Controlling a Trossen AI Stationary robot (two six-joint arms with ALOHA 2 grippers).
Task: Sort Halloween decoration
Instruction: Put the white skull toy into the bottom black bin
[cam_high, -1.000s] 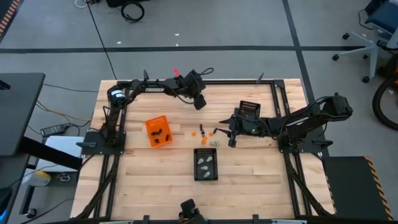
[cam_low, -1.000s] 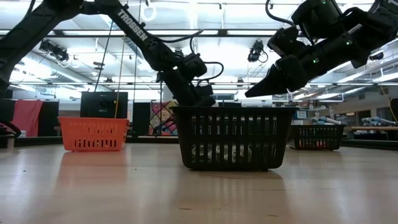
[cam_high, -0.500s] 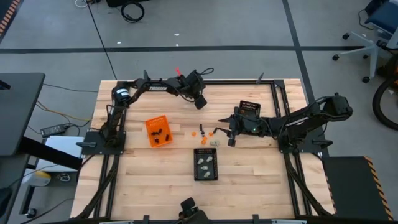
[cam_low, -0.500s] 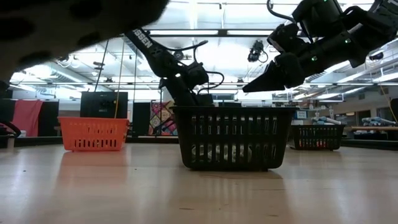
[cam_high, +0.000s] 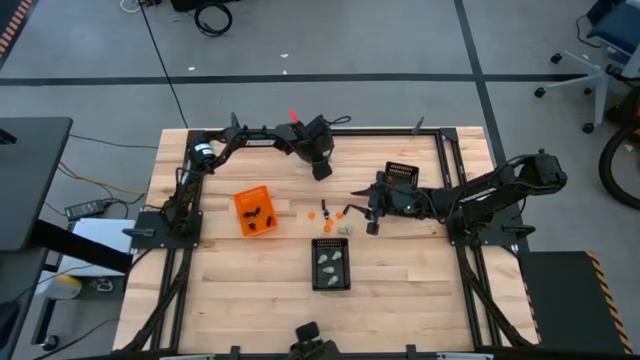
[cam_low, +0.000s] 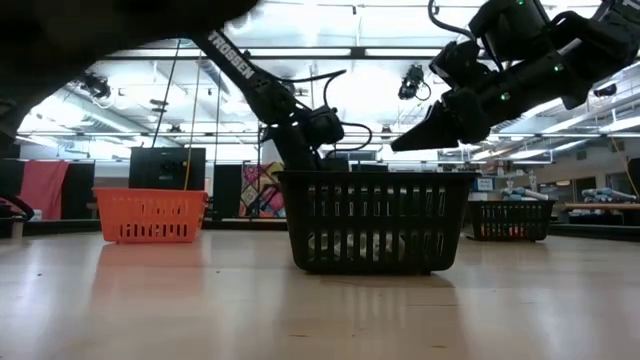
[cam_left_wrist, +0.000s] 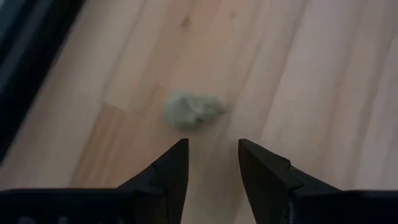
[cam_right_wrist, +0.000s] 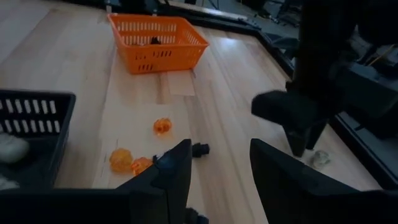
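The Halloween decoration lies as small pieces on the wooden table. A pale grey-white piece (cam_left_wrist: 193, 110) rests on the boards just ahead of my left gripper (cam_left_wrist: 212, 152), which hangs open above it at the far middle of the table (cam_high: 321, 172) and touches nothing. Three orange pieces (cam_right_wrist: 162, 126) (cam_right_wrist: 120, 158) (cam_right_wrist: 140, 165) and a black piece (cam_right_wrist: 200, 149) lie in front of my right gripper (cam_right_wrist: 219, 163), which hovers open above the table's middle (cam_high: 366, 212). The pale piece (cam_right_wrist: 320, 158) also shows below the left gripper in the right wrist view.
An orange bin (cam_high: 252, 211) with black pieces stands at the left. A black mesh bin (cam_high: 332, 264) holding pale pieces stands near the middle front. A second black mesh bin (cam_high: 401, 173) stands behind the right gripper. Bare boards lie along the near edge.
My left gripper has sunk a little toward the table at its far middle and tipped further downward. My right gripper has kept still.
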